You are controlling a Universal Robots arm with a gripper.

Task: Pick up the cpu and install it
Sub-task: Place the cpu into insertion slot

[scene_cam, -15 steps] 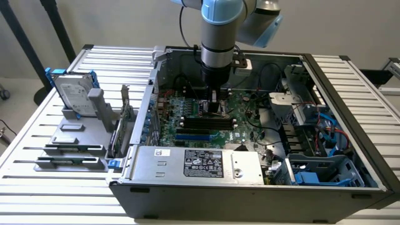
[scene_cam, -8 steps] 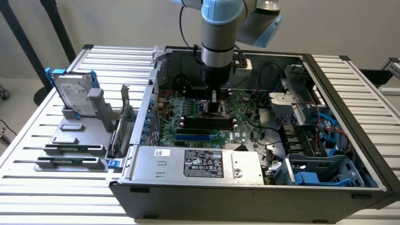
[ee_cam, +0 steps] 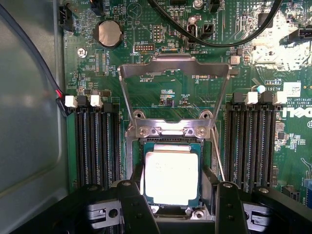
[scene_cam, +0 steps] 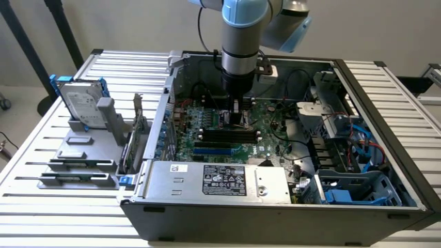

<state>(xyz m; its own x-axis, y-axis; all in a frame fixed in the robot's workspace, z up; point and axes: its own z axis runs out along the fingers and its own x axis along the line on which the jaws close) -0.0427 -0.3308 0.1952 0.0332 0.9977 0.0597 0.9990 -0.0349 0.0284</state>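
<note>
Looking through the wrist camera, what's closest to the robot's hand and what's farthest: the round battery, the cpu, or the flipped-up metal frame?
Measured from the hand in the wrist view:
1. cpu: lying flat, right at the hand.
2. metal frame: hinged just past the cpu, flipped open.
3. round battery: on the green board, beyond the frame and off to one side.
</note>
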